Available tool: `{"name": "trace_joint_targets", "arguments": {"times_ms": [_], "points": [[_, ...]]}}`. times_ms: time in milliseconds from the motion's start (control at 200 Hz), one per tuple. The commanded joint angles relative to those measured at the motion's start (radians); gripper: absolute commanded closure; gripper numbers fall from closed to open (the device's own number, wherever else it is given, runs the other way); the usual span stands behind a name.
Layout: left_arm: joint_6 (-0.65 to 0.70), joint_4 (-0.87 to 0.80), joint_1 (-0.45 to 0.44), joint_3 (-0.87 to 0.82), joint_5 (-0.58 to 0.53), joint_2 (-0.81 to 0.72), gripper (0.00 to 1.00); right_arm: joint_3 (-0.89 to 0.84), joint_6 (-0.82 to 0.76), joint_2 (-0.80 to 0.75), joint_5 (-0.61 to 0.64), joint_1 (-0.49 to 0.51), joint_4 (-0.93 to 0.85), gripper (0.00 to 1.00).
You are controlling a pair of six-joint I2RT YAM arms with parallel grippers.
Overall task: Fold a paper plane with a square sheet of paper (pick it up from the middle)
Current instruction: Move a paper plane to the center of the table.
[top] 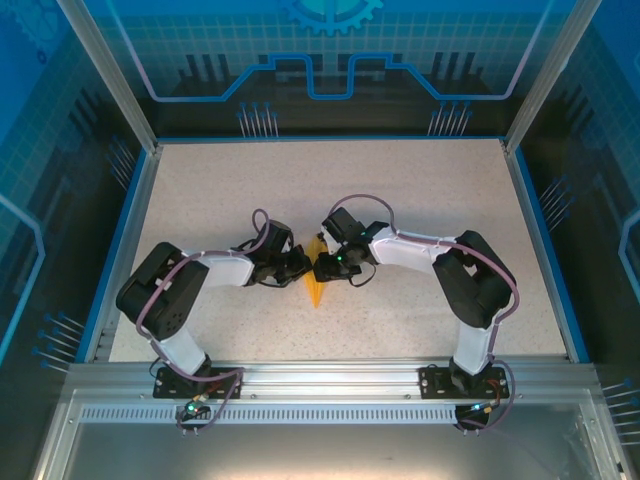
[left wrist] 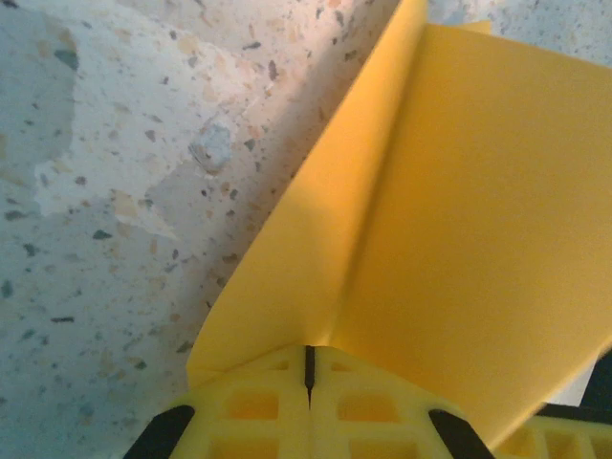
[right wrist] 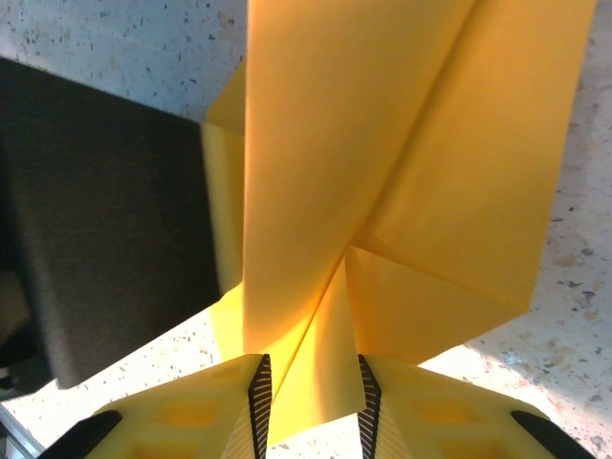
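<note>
Left end effector [left wrist: 309, 375]: fingers together, clamped on the near edge of the paper plane [top: 316, 287], whose flap rises from their seam. Plane sits mid-counter [top: 450, 180] between both arms, a narrow creased orange-yellow dart with its point toward the bases. Right end effector [right wrist: 311, 402]: jaws apart, a folded strip of the paper between them; cannot tell whether they press it
</note>
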Motion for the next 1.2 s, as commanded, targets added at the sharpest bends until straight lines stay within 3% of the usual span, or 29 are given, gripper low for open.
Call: {"name": "trace_joint_targets", "arguments": {"times_ms": [0,290,545,745,1040,1195], "points": [[-0.001,-0.04,-0.001,0.026,-0.002,-0.059,0.94,0.02,0.033,-0.01,0.022,0.015,-0.029,0.68],[0.017,-0.114,0.003,0.007,-0.077,-0.151,0.86,0.03,0.061,0.0,0.017,0.037,-0.041,0.62],[0.026,-0.18,0.017,-0.018,-0.165,-0.211,0.72,0.052,0.098,0.021,0.053,0.051,-0.067,0.54],[0.025,-0.186,0.02,-0.024,-0.165,-0.19,0.68,0.075,0.122,0.033,0.087,0.062,-0.088,0.53],[0.025,-0.094,0.053,-0.006,-0.037,-0.084,0.66,0.083,0.144,0.038,0.109,0.066,-0.086,0.56],[-0.001,0.001,0.063,-0.021,0.042,-0.051,0.77,0.084,0.151,0.038,0.111,0.065,-0.082,0.56]]}}
